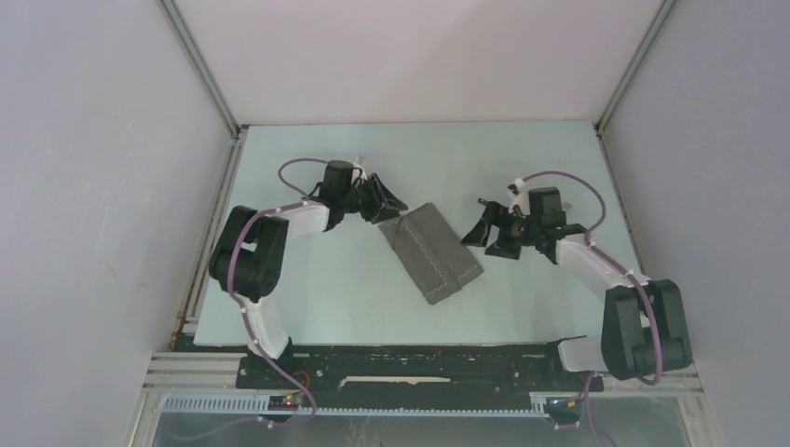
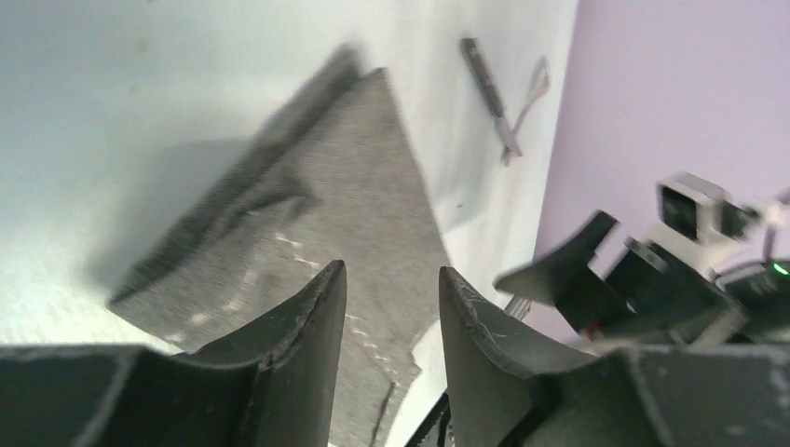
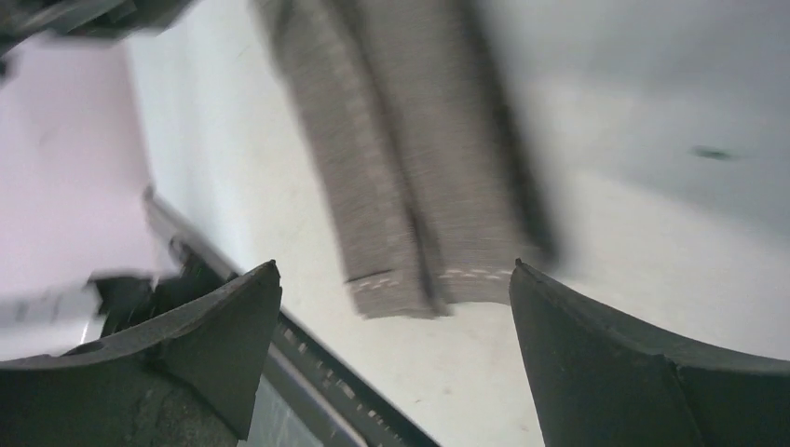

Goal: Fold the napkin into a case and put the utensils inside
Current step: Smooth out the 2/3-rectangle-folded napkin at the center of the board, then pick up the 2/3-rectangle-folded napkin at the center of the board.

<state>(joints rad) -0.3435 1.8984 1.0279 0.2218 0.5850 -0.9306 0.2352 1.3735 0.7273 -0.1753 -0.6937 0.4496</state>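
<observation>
The napkin (image 1: 430,251) lies mid-table, folded into a narrow grey case with pale stitch lines. My left gripper (image 1: 396,207) is open and empty, hovering at its far left corner. In the left wrist view the gripper (image 2: 391,270) has cloth (image 2: 345,205) showing between its fingers. My right gripper (image 1: 486,240) is wide open and empty, just right of the case. The right wrist view shows that gripper (image 3: 394,268) above the case's end (image 3: 401,168). A dark-handled knife (image 2: 486,86) and a fork (image 2: 529,93) lie together beyond the cloth, by my right gripper. I cannot make them out in the top view.
Purple-grey walls enclose the table (image 1: 522,307) on three sides. A black rail (image 1: 419,358) runs along the near edge, also seen in the right wrist view (image 3: 307,363). The right arm's gripper (image 2: 578,270) shows in the left wrist view, close to the napkin.
</observation>
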